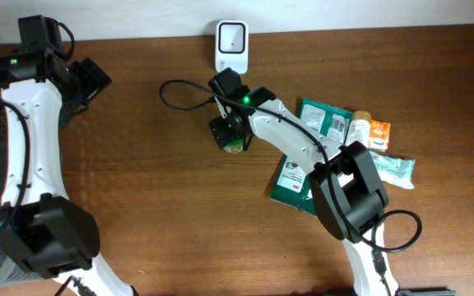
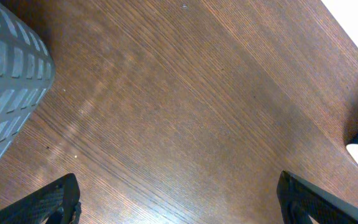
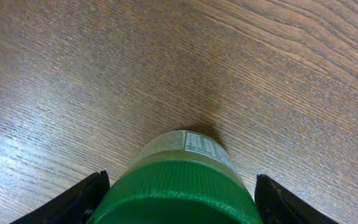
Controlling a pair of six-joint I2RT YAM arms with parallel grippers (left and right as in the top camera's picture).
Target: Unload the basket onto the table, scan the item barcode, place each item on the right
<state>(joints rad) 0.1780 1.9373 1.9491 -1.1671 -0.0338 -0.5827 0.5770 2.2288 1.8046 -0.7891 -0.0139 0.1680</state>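
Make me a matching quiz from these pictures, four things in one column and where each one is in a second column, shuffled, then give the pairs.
1. green-lidded jar
2. white scanner
3. orange packet
4. left gripper

A. at the table's back edge
B. over bare wood, jaws wide open
C. between the right gripper's jaws
D. in the pile with the green packets

Pairs: 1-C, 2-A, 3-D, 4-B

Ribbed green plastic lid (image 3: pixel 176 190) against matt, grained wooden table (image 3: pixel 260 62).
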